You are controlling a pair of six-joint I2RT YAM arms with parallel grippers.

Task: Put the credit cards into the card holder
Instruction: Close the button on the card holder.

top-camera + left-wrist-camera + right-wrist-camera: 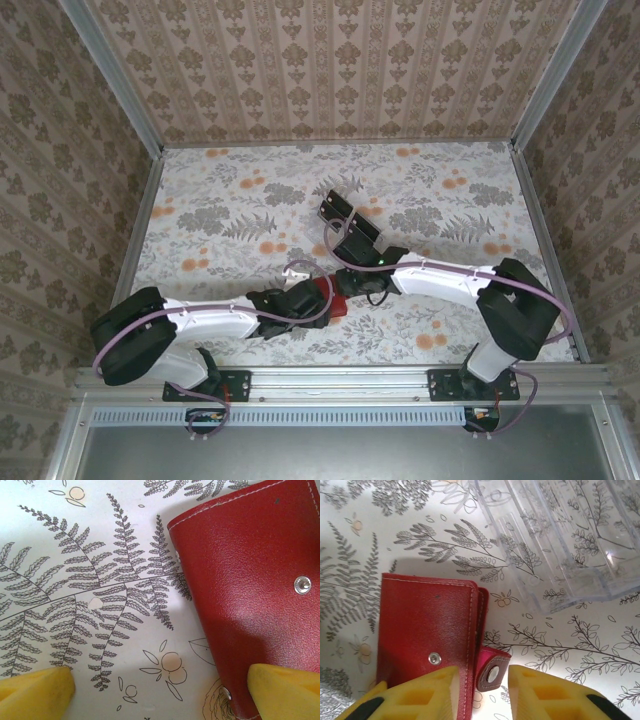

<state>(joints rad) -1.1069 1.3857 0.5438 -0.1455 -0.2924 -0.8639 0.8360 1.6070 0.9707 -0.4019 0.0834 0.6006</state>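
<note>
— What does the card holder (430, 620) look like?

— A small red wallet of grained leather with pale stitching along its edges. It is folded shut and lies flat on the floral tablecloth (230, 200), toward the near side, about midway across.

— Is it fastened?

— No. Its short strap (492, 672), which carries a silver snap, sticks out past the open edge. The matching stud (435, 658) sits bare on the upper face.

— And the credit cards (340, 207)?

— They are farther back, apart from the wallet, and show as small black rectangles. The rear one has a pale end. Whether they lie flat or tilted cannot be told.
</note>
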